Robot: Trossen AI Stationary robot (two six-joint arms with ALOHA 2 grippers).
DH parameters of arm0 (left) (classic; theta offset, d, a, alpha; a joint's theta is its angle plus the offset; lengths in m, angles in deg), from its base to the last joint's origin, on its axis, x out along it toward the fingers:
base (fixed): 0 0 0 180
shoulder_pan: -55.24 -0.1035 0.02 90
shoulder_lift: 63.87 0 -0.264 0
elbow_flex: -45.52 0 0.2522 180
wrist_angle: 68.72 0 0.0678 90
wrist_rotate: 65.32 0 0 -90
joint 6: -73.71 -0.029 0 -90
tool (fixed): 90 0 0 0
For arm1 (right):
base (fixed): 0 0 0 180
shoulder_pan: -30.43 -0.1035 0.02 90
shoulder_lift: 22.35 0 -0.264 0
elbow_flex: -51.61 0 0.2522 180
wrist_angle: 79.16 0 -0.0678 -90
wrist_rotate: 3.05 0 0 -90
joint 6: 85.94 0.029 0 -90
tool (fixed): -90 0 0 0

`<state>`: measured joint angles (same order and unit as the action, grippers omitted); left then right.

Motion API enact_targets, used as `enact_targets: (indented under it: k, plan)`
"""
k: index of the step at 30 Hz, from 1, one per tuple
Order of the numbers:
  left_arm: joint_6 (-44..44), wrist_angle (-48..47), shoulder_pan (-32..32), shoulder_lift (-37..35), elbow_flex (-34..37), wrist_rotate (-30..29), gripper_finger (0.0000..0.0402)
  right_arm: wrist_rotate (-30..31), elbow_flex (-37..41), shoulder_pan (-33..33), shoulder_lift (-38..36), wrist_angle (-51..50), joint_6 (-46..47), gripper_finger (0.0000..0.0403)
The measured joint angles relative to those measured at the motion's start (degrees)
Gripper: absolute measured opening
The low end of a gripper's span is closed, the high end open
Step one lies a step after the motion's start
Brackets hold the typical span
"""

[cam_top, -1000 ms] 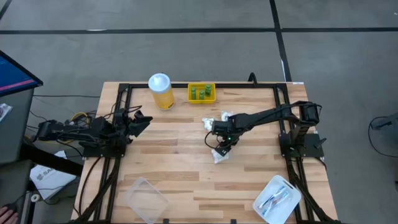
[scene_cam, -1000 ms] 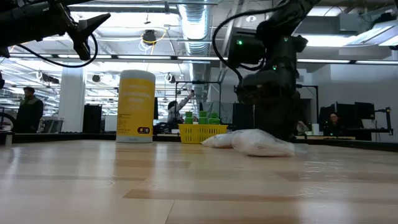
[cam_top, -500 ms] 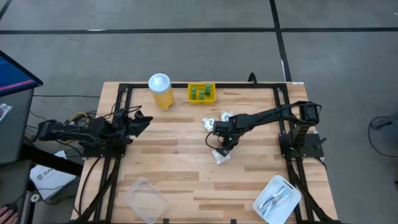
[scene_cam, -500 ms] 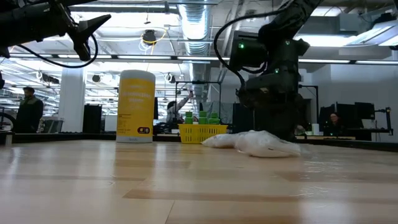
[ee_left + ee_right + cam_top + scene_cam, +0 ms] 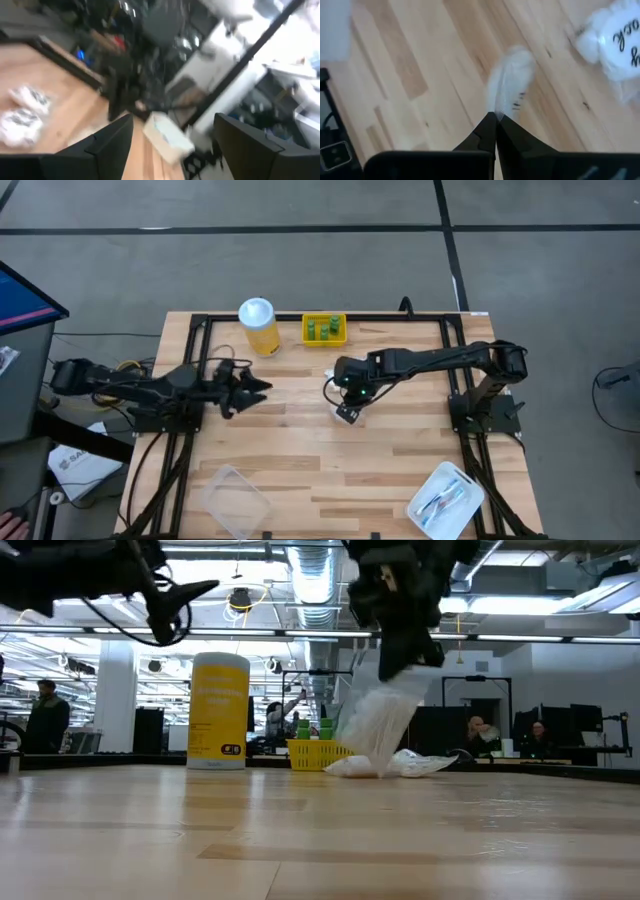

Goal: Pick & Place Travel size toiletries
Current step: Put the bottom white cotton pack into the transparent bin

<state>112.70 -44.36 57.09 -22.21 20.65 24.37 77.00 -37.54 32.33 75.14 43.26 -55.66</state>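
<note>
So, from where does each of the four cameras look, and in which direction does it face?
High view: above the table, facing straight down; both arms show, the left gripper open, the right gripper holding a white packet.
Low view: at table-top height, facing level into the room; the packet hangs from the right gripper.
Left wrist view: on the left arm, facing past its two spread fingers.
Right wrist view: on the right arm, facing down at the wood; its fingers pinch the packet.
High and low views share the yellow jar.

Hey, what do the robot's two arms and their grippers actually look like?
Both arms are dark, slim and jointed, with black cables looping along them. The left gripper ends in two tapered black fingers. The right gripper has flat black fingers narrowing to a point, and a small green light glows on its wrist.
</note>
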Motion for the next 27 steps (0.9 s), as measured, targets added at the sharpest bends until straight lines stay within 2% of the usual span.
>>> enact_targets:
  k: [6, 13, 20, 27]
  plan:
    - [-7.5, -0.1, 0.0, 15.9, -8.9, 7.7, 0.0268, 0.0, -4.0, -1.2, 0.8, -0.7, -1.6, 0.0]
    - [-18.3, 0.0, -1.9, 28.5, -17.3, 14.7, 0.0266, 0.0, -5.1, -3.5, 0.8, -0.3, -2.0, 0.0]
    - [-19.7, -0.7, -5.3, 37.3, -21.7, 24.1, 0.0266, 0.8, -5.1, -6.0, 0.8, 0.7, -2.0, 0.0]
    - [-24.3, -0.4, -5.6, 43.5, -25.3, 26.4, 0.0266, 0.9, -5.1, -7.6, 0.8, 1.4, -2.3, 0.0]
